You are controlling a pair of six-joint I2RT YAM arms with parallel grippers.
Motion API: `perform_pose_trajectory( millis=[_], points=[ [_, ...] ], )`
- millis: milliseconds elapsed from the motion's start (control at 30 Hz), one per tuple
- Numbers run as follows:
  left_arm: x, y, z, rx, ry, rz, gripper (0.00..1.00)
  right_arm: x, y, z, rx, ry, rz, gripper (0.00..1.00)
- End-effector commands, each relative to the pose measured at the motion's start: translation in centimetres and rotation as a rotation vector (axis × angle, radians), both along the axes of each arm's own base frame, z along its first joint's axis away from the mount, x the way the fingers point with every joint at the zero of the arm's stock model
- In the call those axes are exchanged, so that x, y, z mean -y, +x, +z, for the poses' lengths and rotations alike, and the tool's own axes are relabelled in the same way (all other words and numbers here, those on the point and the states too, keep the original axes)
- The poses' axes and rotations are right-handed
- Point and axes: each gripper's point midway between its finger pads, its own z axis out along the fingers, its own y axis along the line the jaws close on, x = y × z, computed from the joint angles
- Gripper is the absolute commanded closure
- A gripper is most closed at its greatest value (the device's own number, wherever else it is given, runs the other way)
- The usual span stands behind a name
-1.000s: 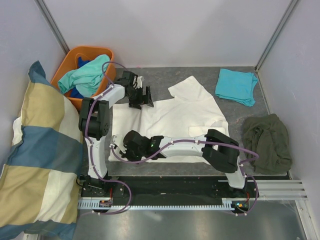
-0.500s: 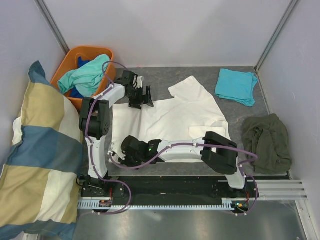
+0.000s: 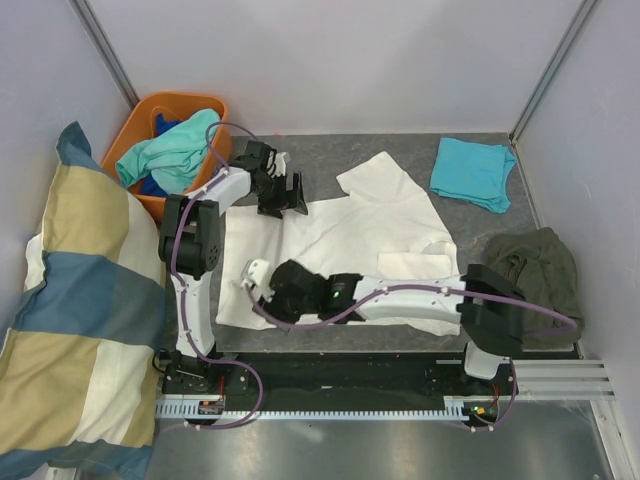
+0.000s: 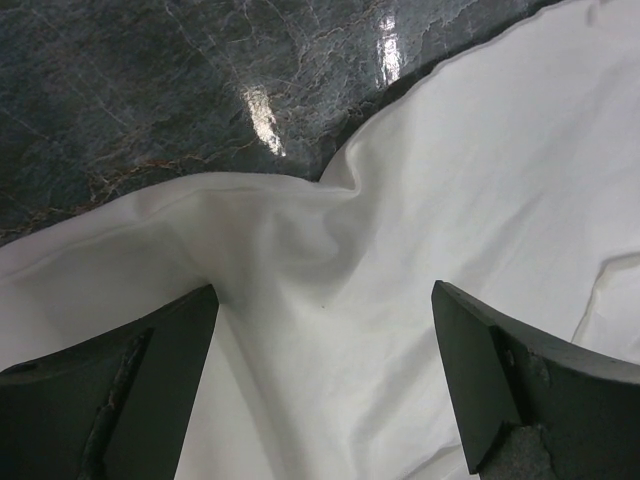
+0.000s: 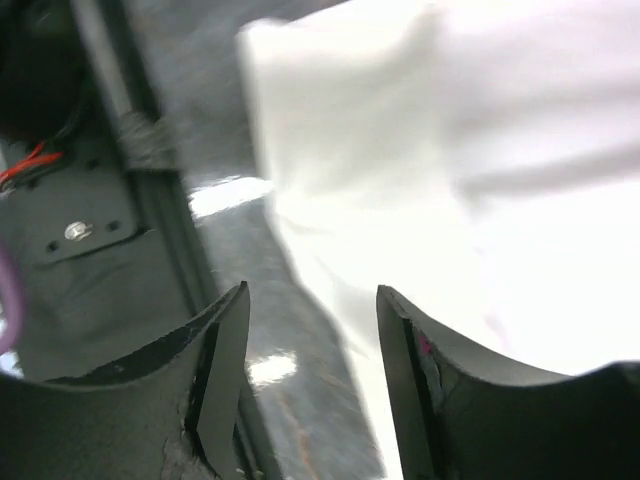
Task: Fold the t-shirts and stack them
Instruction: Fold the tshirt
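Observation:
A cream-white t-shirt [image 3: 345,235] lies spread flat in the middle of the table. My left gripper [image 3: 283,196] hovers over its far left edge, open wide, with wrinkled white cloth [image 4: 400,220] below and between the fingers [image 4: 150,380] but not pinched. My right gripper [image 3: 256,283] is low over the shirt's near left corner, open, with nothing between its jaws; the shirt's edge [image 5: 400,150] lies just beyond its fingertips [image 5: 312,292]. A turquoise t-shirt [image 3: 472,172] lies folded at the far right. A mint-green tee [image 3: 168,153] hangs out of the orange basket [image 3: 128,133].
A dark olive garment [image 3: 535,285] lies crumpled at the right edge. The large yellow-and-blue checked pillow [image 3: 75,300] leans along the left wall. Blue cloth [image 3: 168,122] shows inside the basket. Bare grey tabletop [image 4: 150,90] shows beyond the shirt's far left edge.
My right gripper has opened and let go of the white shirt's near left corner, which now lies flat. The right arm's base link swung to the right. The left arm stayed put.

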Motion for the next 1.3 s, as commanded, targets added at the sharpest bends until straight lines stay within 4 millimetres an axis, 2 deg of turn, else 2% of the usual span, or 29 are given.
perform_pose_trajectory(
  millis=[0, 33, 67, 100, 133, 167, 200, 233, 267, 300, 333, 367, 400, 433, 467, 500, 533, 567, 600, 633, 700, 733, 800, 833, 1000, 1133, 1200, 1267],
  points=[
    [-1.6, 1.5, 0.8, 0.089, 0.085, -0.012, 0.00, 5.1, 9.9, 4.0, 0.042, 0.146, -0.377, 0.38],
    [-1.8, 1.7, 1.6, 0.110, 0.089, -0.005, 0.00, 7.6, 13.6, 4.0, 0.048, 0.145, -0.484, 0.36],
    [-2.1, 2.1, 2.4, 0.138, 0.097, 0.007, 0.00, 9.2, 15.5, 3.7, 0.050, 0.135, -0.552, 0.35],
    [-2.1, 2.3, 4.1, 0.182, 0.092, 0.013, 0.00, 11.9, 18.8, 3.7, 0.048, 0.134, -0.654, 0.33],
    [-2.6, 2.5, 5.1, 0.205, 0.095, 0.026, 0.00, 13.0, 20.4, 2.6, 0.036, 0.106, -0.703, 0.31],
    [-2.7, 2.5, 6.0, 0.223, 0.091, 0.038, 0.00, 13.9, 22.2, 3.0, 0.034, 0.099, -0.745, 0.31],
    [-2.7, 2.2, 7.6, 0.255, 0.081, 0.042, 0.00, 16.1, 24.6, 2.6, 0.029, 0.094, -0.815, 0.32],
    [-2.8, 2.2, 8.5, 0.280, 0.076, 0.050, 0.00, 16.7, 25.8, 1.1, 0.007, 0.066, -0.842, 0.32],
    [-2.8, 2.0, 9.2, 0.294, 0.072, 0.061, 0.00, 17.1, 26.8, 0.6, -0.006, 0.066, -0.855, 0.31],
    [-3.1, 1.3, 9.3, 0.295, 0.076, 0.069, 0.00, 17.5, 28.8, 1.3, -0.009, 0.091, -0.873, 0.32],
    [-3.4, 1.1, 11.2, 0.348, 0.073, 0.081, 0.00, 17.7, 29.7, -0.6, -0.039, 0.061, -0.882, 0.32],
    [-3.7, 0.8, 12.0, 0.366, 0.076, 0.095, 0.00, 17.6, 30.9, -0.1, -0.041, 0.077, -0.885, 0.32],
    [-4.1, 0.0, 11.6, 0.357, 0.087, 0.102, 0.00, 18.2, 31.9, -0.7, -0.057, 0.077, -0.900, 0.31],
    [-4.5, -0.5, 13.1, 0.394, 0.084, 0.117, 0.00, 18.4, 32.5, -2.4, -0.086, 0.055, -0.904, 0.32],
    [-4.6, -0.8, 13.3, 0.403, 0.078, 0.122, 0.00, 18.3, 33.5, -2.0, -0.086, 0.073, -0.903, 0.32],
    [-4.9, -1.7, 12.5, 0.384, 0.077, 0.122, 0.00, 18.7, 34.2, -2.4, -0.109, 0.081, -0.904, 0.32],
    [-5.0, -2.1, 12.6, 0.386, 0.072, 0.121, 0.00, 18.9, 34.5, -3.9, -0.139, 0.064, -0.907, 0.32],
    [-5.1, -2.5, 12.7, 0.388, 0.074, 0.121, 0.00, 18.9, 35.3, -3.8, -0.141, 0.074, -0.912, 0.32],
    [-5.3, -3.1, 11.8, 0.368, 0.079, 0.121, 0.00, 20.0, 36.0, -4.3, -0.145, 0.072, -0.938, 0.32],
    [-5.4, -3.4, 11.4, 0.357, 0.081, 0.121, 0.00, 19.8, 36.0, -5.4, -0.182, 0.070, -0.920, 0.32],
    [-5.4, -4.0, 10.3, 0.332, 0.080, 0.120, 0.00, 21.0, 37.2, -5.7, -0.200, 0.078, -0.946, 0.32],
    [-5.4, -4.2, 9.8, 0.320, 0.077, 0.119, 0.00, 21.4, 37.1, -6.8, -0.224, 0.062, -0.952, 0.32],
    [-5.6, -4.3, 8.7, 0.295, 0.086, 0.118, 0.00, 22.6, 38.0, -7.0, -0.228, 0.062, -0.983, 0.32],
    [-5.6, -4.3, 8.3, 0.286, 0.088, 0.119, 0.00, 23.1, 38.1, -7.9, -0.243, 0.047, -0.994, 0.32],
    [-5.8, -3.6, 6.2, 0.245, 0.123, 0.106, 0.00, 25.6, 39.7, -8.8, -0.261, 0.050, -1.057, 0.32],
    [-6.3, -2.9, 3.9, 0.192, 0.167, 0.109, 0.00, 26.3, 40.1, -9.7, -0.275, 0.047, -1.073, 0.32],
    [-6.4, -2.3, 3.6, 0.189, 0.180, 0.110, 0.00, 26.8, 40.6, -9.7, -0.265, 0.046, -1.087, 0.32],
    [-6.5, -1.9, 2.4, 0.166, 0.202, 0.106, 0.00, 27.0, 40.8, -10.0, -0.271, 0.049, -1.099, 0.32]
  ],
)
